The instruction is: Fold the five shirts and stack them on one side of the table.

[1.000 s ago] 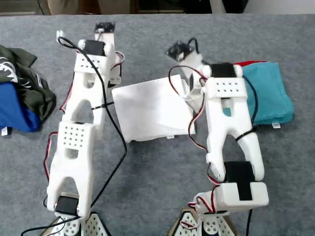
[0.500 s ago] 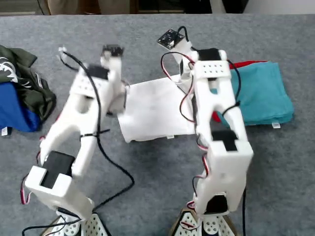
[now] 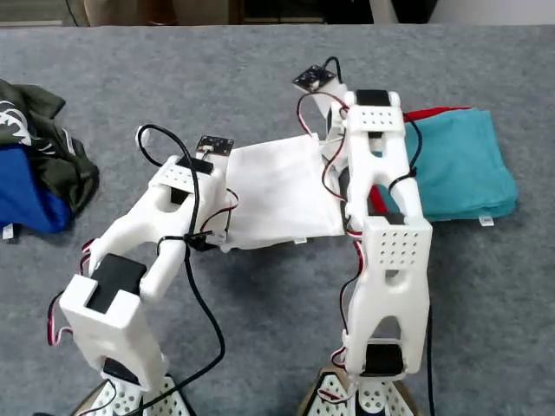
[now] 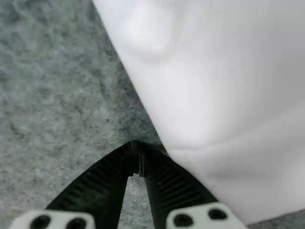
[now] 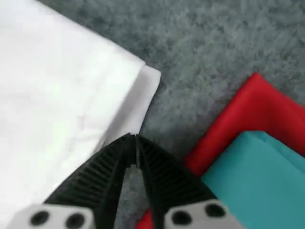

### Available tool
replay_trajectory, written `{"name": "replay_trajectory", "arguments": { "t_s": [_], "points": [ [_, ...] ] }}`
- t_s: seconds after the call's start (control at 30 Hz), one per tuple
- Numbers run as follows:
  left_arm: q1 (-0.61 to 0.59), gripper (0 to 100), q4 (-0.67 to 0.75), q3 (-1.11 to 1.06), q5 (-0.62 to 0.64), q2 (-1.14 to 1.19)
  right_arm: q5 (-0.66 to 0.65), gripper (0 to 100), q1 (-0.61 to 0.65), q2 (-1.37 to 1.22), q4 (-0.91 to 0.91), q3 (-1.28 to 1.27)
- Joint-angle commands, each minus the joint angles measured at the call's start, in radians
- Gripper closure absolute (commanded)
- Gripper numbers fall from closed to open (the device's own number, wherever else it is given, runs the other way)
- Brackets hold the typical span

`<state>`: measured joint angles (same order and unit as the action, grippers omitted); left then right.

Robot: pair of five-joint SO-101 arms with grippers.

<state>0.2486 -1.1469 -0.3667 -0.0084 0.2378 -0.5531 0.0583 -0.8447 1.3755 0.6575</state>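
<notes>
— Near the centre of the high view we have the white shirt [image 3: 277, 186], folded to a rectangle and lying flat on the grey table [image 3: 260, 295], with an arm at each of its short sides.

— And the grippers?

— Our left gripper [image 4: 136, 161] has its jaws pressed together, tips down at the table right beside the shirt's edge. We see no cloth between them. Our right gripper [image 5: 133, 143] is closed the same way, tips at the shirt's layered corner, and nothing looks pinched there either.

— Where should it go?

— We judge to the stack at the right of the frame, where the teal shirt [image 3: 468, 169] lies on the red shirt [image 3: 438, 113], just beside the white one. The dark green shirt [image 3: 43, 143] and blue shirt [image 3: 26, 204] sit in a loose heap at the left edge, not yet folded.

— What could spoil it from here?

— If we push with closed jaws, the cloth may bunch and the fold may creep open. If we open and nip only the top layer at that corner, lifting would peel the layers apart. If the two arms travel unevenly, the rectangle skews. And the right arm is close to the stack, so a wide swing could shove the teal shirt askew.
</notes>
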Motion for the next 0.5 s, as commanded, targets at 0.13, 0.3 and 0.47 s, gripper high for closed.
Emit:
{"name": "replay_trajectory", "arguments": {
  "t_s": [0.13,0.3,0.47],
  "points": [
    [0.012,98,-0.051,-0.011,-0.008,-0.156,0.009,99.6,0.016,0.019,0.267,0.335],
    [0.0,98,-0.107,-0.068,-0.11,-0.372,0.094,99.6,-0.002,0.024,0.416,0.555],
    [-0.069,98,-0.1,-0.212,-0.189,-0.585,0.173,99.6,-0.062,0.186,0.414,0.435]
  ]
}}
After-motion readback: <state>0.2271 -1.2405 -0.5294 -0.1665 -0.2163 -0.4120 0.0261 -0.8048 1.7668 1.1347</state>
